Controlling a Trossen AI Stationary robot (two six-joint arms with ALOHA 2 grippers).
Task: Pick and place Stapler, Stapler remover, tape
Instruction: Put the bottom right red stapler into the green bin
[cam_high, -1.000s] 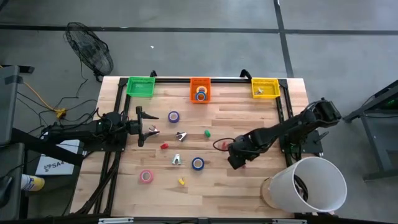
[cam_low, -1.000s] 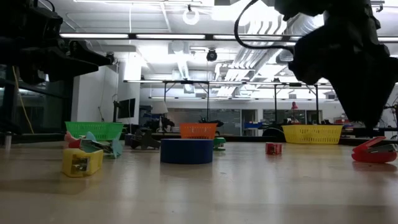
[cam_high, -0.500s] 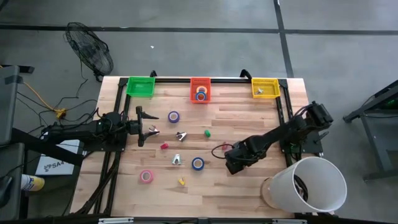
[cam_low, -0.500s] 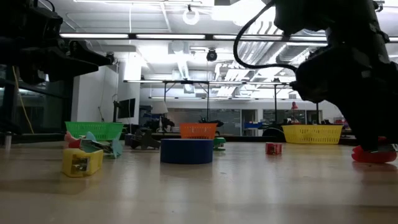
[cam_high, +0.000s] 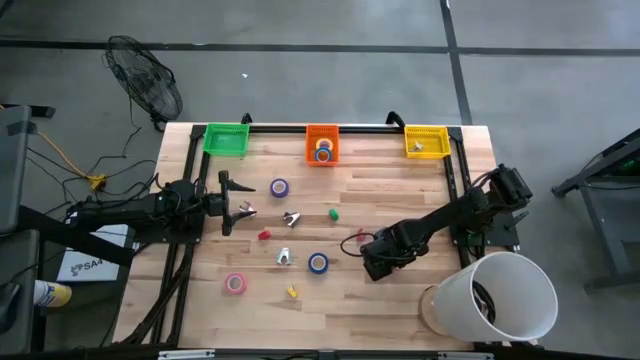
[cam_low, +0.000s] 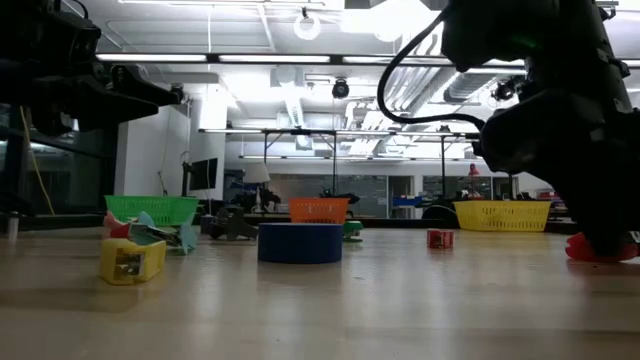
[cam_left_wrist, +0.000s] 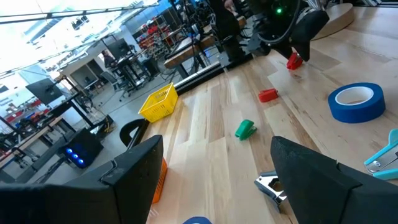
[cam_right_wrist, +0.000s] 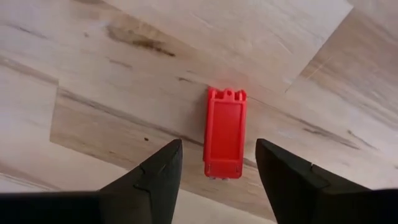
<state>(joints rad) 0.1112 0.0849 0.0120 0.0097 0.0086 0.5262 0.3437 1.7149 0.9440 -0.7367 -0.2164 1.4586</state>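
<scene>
The right gripper (cam_right_wrist: 214, 171), fingers spread, has lowered over the red stapler (cam_right_wrist: 224, 132), poised to grasp; the left gripper (cam_left_wrist: 214, 177) waits open.

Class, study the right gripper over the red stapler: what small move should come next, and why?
Probably lower straight down, then close. In the right wrist view the right gripper is open, its fingers either side of the red stapler, which lies flat on the table, not yet gripped.
</scene>
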